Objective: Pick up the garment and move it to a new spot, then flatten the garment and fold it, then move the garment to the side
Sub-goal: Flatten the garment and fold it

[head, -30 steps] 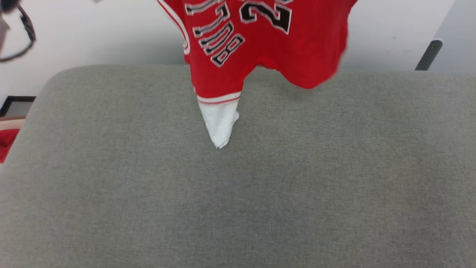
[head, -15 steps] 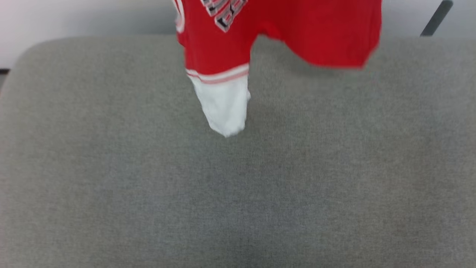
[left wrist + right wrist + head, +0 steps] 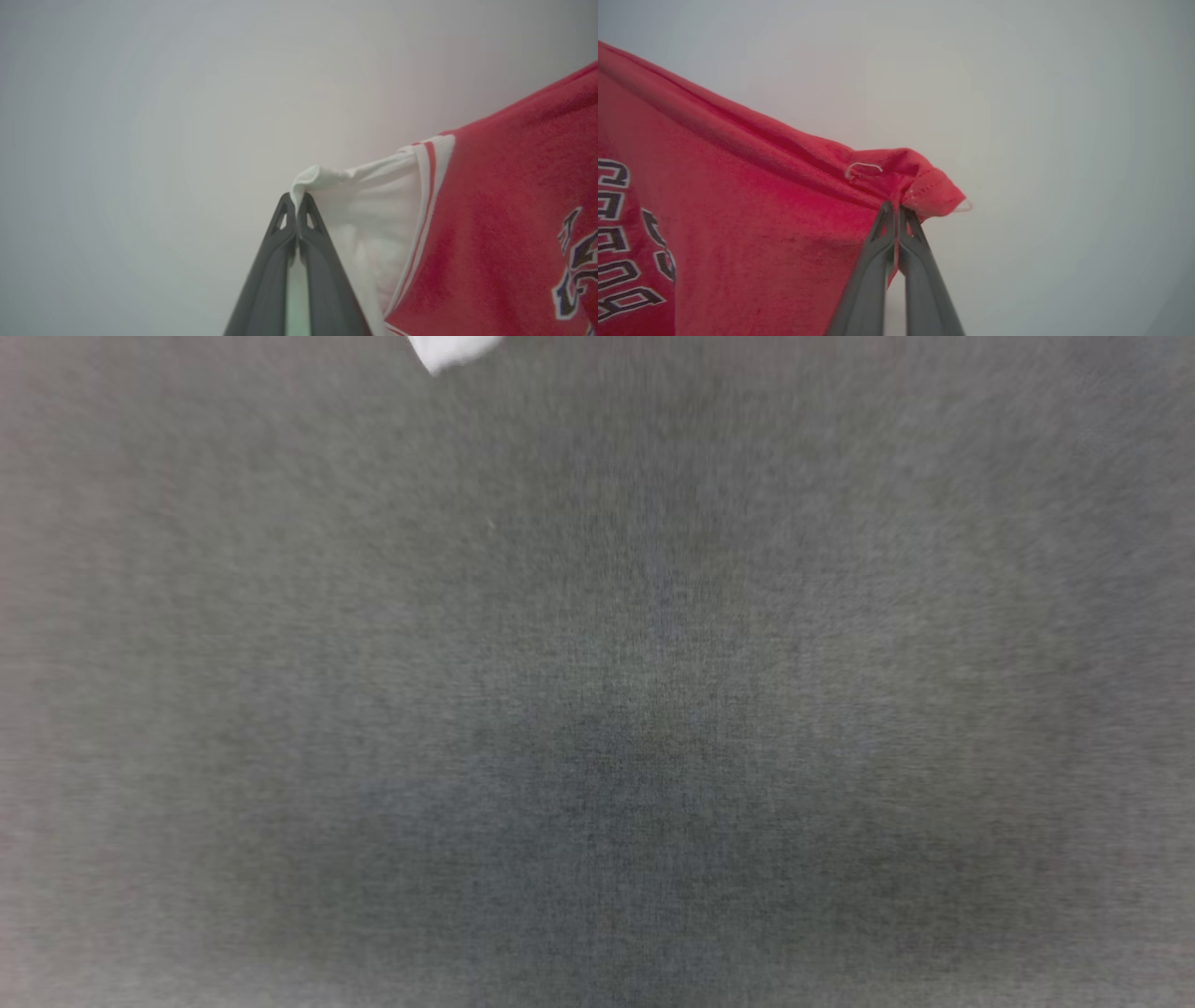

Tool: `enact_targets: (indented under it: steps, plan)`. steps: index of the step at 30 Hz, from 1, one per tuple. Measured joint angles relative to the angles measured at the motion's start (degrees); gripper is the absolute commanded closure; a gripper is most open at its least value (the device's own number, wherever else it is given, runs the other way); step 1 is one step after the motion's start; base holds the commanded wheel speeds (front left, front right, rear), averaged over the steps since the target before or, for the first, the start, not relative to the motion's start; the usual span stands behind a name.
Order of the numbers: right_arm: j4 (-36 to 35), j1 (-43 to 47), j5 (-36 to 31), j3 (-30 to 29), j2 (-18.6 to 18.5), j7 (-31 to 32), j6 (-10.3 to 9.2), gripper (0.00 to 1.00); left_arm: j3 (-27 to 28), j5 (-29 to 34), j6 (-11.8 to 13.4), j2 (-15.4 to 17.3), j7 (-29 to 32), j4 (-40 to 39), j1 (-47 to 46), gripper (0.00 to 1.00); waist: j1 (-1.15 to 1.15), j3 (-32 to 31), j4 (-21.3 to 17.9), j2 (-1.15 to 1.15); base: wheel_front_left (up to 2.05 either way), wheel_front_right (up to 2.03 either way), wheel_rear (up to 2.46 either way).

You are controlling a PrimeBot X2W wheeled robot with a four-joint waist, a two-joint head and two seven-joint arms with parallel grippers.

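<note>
The garment (image 3: pixel 504 224) is a red jersey with a white sleeve and black white-edged lettering, and it hangs in the air. My left gripper (image 3: pixel 295 201) is shut on the edge of the white sleeve. In the right wrist view my right gripper (image 3: pixel 894 209) is shut on a red hemmed corner of the garment (image 3: pixel 752 205). The head view catches just a white tip of the garment's sleeve (image 3: pixel 450 349) at the top edge, above the grey fabric surface (image 3: pixel 597 709).
A plain pale wall (image 3: pixel 140 140) lies behind the garment in both wrist views. The grey fabric surface spreads wide and flat across the blurred head view.
The head camera has tilted down, so the wall and the surface's far edge have left the picture. The garment has left the top of the frame, leaving only its white tip.
</note>
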Motion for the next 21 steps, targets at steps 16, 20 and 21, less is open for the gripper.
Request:
enact_targets:
  steps: [16,20,21]
  plan:
    - [6.44,4.16,-7.89,-4.98,5.54,-2.24,-0.05,1.00,-0.73,-1.20,-0.11,-9.34,-9.81,10.73,5.31,1.00,0.00,17.61,2.33,0.00,0.00,0.00,0.00]
    - [6.31,6.59,-7.70,-5.53,5.13,-2.24,-0.05,1.00,-0.93,-2.18,-1.04,-10.00,-10.15,12.41,8.38,1.00,0.00,16.95,3.31,0.00,0.00,0.00,0.00]
    - [6.25,7.27,-7.70,-5.37,4.87,-2.24,-0.05,1.00,-1.11,-2.34,-1.35,-10.35,-10.01,12.69,9.35,1.00,0.00,16.49,3.49,0.00,0.00,0.00,0.00]
